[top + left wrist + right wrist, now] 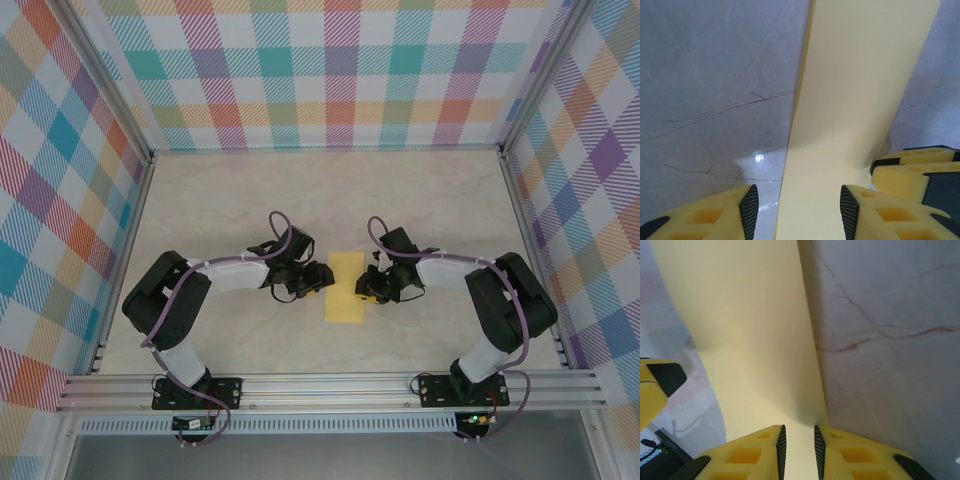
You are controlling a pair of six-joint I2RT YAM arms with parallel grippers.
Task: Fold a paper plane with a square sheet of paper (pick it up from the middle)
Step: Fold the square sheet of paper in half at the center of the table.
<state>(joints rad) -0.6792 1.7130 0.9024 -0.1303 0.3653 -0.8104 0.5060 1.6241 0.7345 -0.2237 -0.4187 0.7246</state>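
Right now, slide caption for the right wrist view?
Right end effector is partly open at the yellow paper's edge over a veined marble-look table.

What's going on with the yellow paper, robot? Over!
Left gripper open over the paper. Right gripper narrow at the paper's opposite edge, grip unclear. Paper a narrow rectangle between both grippers. Nothing blocking.

You'll find nothing to read here: no lettering, label, brand or number is legible in any view.
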